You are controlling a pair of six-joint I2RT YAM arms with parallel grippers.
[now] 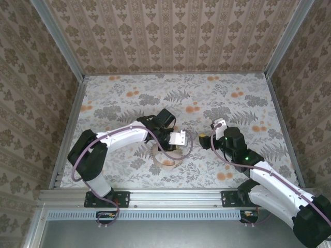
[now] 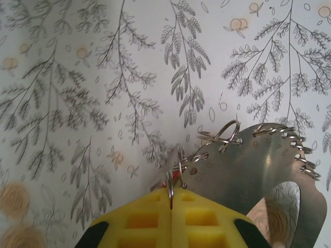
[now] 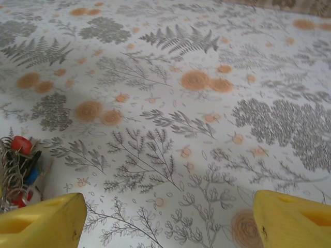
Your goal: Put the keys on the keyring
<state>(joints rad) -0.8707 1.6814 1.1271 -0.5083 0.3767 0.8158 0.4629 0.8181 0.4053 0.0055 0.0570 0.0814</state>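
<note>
Pinching a small loop (image 2: pixel 170 187) on the keyring (image 2: pixel 248 165), left jaws are closed; right jaws gape empty beside the keys (image 3: pixel 20 165); whether any are threaded, unclear.

Floral table (image 1: pixel 232 103) right across: grey ferns and orange blossoms on a pale cloth, lying flat and smooth. Towards the near edge is the keyring (image 2: pixel 243 165), a broad curved band, bare metal on the face seen up close, with small wire loops threaded through holes along its rim. By the keyring's rim, a little bunch of keys (image 3: pixel 18 168) is at the left jaws' tip, with red, blue and black heads.
</note>
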